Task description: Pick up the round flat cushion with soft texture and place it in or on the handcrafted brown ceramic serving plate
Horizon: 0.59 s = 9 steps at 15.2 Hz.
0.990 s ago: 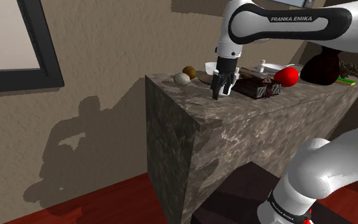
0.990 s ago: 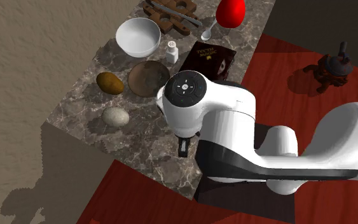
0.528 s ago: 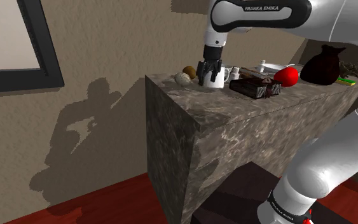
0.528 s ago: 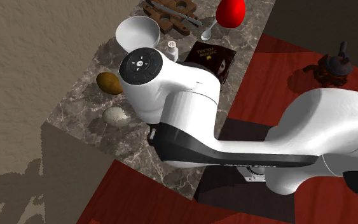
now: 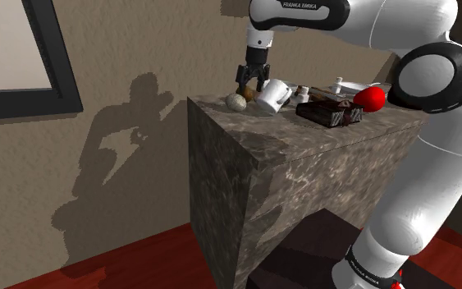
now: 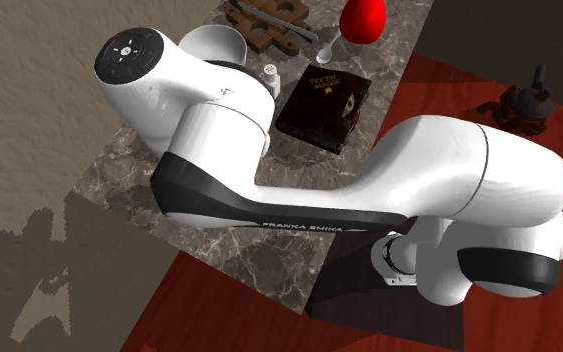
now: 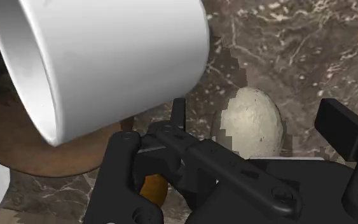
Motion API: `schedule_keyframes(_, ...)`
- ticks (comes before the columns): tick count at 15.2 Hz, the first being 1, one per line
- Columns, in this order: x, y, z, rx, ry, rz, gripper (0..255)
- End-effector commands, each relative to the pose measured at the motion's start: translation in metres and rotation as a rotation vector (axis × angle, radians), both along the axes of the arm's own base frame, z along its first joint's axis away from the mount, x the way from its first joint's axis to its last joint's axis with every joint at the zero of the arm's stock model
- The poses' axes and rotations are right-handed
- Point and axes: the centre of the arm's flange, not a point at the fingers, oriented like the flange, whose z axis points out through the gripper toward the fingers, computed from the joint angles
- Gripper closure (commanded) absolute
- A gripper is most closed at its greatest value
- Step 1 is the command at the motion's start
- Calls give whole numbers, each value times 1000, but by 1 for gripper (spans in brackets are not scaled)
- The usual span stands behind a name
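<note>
Where the hand (image 5: 252, 85) hangs, one cushion (image 7: 250, 121) lies near one plate (image 7: 41, 159).

One white bowl (image 6: 219, 42), one dark book (image 6: 324, 100), one white shaker (image 6: 270, 80), one pale oval lump (image 7: 250, 121) and one brown oval lump (image 7: 152, 189) are showing.

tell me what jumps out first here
A big white robot arm sprawls over the dark marble counter in the second exterior view, with a glossy red egg-shaped thing near that view's top. In the wrist view, a tilted white mug looms beside a pale speckled round cushion.
</note>
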Motion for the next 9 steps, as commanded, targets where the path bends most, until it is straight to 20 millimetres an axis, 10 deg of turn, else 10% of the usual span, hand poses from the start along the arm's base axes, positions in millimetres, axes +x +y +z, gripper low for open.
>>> schedule_keyframes(1,21,-6,8,-3,-8,-19,0)
schedule_keyframes(9,46,-13,-8,-5,-20,-37,0)
